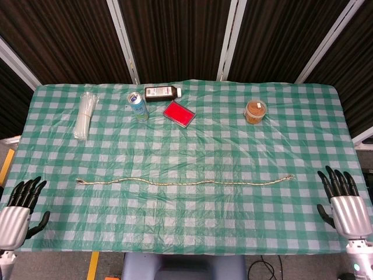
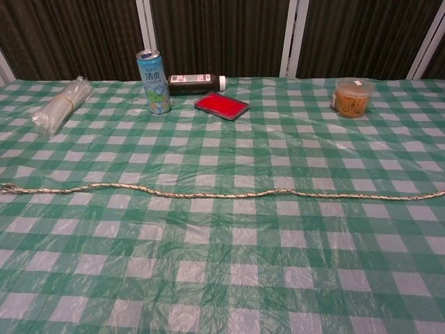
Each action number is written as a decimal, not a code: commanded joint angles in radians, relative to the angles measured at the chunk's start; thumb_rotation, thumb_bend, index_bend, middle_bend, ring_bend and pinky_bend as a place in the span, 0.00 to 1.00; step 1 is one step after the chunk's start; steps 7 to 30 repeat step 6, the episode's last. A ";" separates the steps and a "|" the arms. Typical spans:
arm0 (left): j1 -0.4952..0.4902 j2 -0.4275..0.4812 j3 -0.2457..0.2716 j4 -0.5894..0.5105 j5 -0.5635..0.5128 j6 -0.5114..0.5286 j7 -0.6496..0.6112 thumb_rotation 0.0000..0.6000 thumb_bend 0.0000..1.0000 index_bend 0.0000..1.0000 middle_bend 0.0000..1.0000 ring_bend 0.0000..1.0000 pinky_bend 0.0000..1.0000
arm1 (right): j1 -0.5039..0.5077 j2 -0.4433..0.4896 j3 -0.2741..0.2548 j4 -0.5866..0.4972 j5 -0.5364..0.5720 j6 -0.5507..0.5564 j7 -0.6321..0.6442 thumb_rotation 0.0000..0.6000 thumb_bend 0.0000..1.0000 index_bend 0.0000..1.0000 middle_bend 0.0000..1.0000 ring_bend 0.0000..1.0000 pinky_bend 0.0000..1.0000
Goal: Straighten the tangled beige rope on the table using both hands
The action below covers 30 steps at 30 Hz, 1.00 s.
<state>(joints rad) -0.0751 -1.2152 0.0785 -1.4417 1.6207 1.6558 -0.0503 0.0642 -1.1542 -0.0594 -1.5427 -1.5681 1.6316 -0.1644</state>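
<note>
Both of my hands hang empty off the near corners of the table, fingers spread: the left hand (image 1: 16, 211) low at one side, the right hand (image 1: 345, 204) at the other. Neither touches the rope (image 1: 185, 182), which lies in one nearly straight line across the checked tablecloth (image 1: 192, 227), well apart from the can (image 1: 138, 106) and jar (image 1: 255, 111). I judge the straightening done, hence the clearance.

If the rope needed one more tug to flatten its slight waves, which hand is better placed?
Neither clearly. The left hand and right hand are both open, off the rope, each roughly equally far past its nearest end. The rope already lies nearly straight.
</note>
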 commanded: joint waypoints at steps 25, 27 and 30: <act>0.023 0.032 0.028 -0.045 0.046 -0.011 0.047 1.00 0.44 0.00 0.00 0.00 0.02 | -0.081 0.018 -0.030 -0.022 -0.081 0.069 0.002 1.00 0.40 0.00 0.00 0.00 0.00; 0.023 0.032 0.028 -0.045 0.046 -0.011 0.047 1.00 0.44 0.00 0.00 0.00 0.02 | -0.081 0.018 -0.030 -0.022 -0.081 0.069 0.002 1.00 0.40 0.00 0.00 0.00 0.00; 0.023 0.032 0.028 -0.045 0.046 -0.011 0.047 1.00 0.44 0.00 0.00 0.00 0.02 | -0.081 0.018 -0.030 -0.022 -0.081 0.069 0.002 1.00 0.40 0.00 0.00 0.00 0.00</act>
